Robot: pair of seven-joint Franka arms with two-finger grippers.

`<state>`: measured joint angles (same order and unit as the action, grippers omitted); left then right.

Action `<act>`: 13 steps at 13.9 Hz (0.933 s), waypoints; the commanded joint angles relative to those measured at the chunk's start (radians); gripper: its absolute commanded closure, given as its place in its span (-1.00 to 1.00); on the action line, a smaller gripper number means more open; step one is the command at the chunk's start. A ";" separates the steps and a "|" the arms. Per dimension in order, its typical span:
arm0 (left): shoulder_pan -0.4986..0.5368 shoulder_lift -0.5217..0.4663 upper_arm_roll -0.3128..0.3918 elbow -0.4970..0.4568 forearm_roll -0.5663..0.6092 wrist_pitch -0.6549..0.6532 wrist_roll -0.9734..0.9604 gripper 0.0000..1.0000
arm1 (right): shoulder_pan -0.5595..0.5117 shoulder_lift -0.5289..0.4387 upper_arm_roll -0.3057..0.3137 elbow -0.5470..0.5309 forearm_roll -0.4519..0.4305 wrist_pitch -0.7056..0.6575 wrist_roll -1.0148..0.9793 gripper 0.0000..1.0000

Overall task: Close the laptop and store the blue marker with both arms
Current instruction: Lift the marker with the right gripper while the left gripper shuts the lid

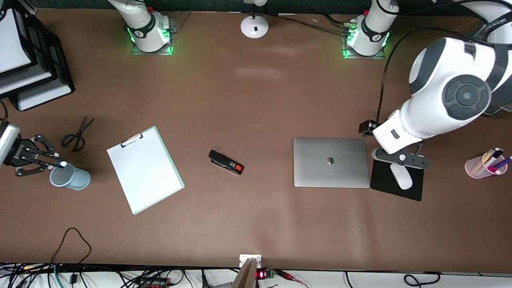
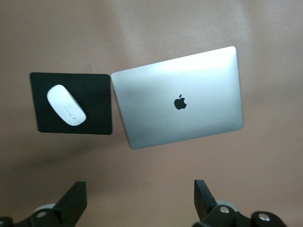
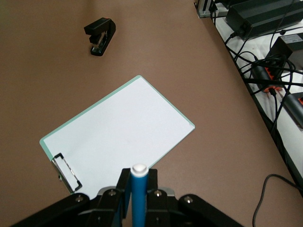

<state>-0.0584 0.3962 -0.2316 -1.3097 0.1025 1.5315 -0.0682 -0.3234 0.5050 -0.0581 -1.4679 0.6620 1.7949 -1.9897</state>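
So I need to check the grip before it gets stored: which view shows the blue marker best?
The right wrist view: the blue marker stands clamped in the right gripper, its blue barrel and whitish end close up. The front view shows only its whitish tip above the mesh cup. The left wrist view misses it.

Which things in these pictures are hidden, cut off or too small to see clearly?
- Blue marker: right wrist view, lower part cut off at the bottom edge; front view shows only its white tip.
- Blue cup: inside not visible.
- Left pincer: left wrist view, cut off at the edge.
- Pink cup: pens too small to count.
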 commanded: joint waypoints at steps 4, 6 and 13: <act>0.087 -0.247 0.141 -0.230 -0.099 0.007 0.221 -1.00 | -0.085 0.067 0.014 0.021 0.157 -0.040 -0.204 1.00; 0.098 -0.328 0.184 -0.371 -0.106 0.129 0.235 -1.00 | -0.092 0.093 0.015 0.040 0.192 -0.045 -0.236 1.00; 0.117 -0.439 0.193 -0.505 -0.107 0.323 0.234 -1.00 | -0.123 0.193 0.015 0.058 0.321 -0.049 -0.388 1.00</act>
<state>0.0662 0.0107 -0.0402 -1.7771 0.0021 1.8533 0.1577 -0.4169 0.6650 -0.0572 -1.4467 0.9494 1.7715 -2.3298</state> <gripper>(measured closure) 0.000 0.824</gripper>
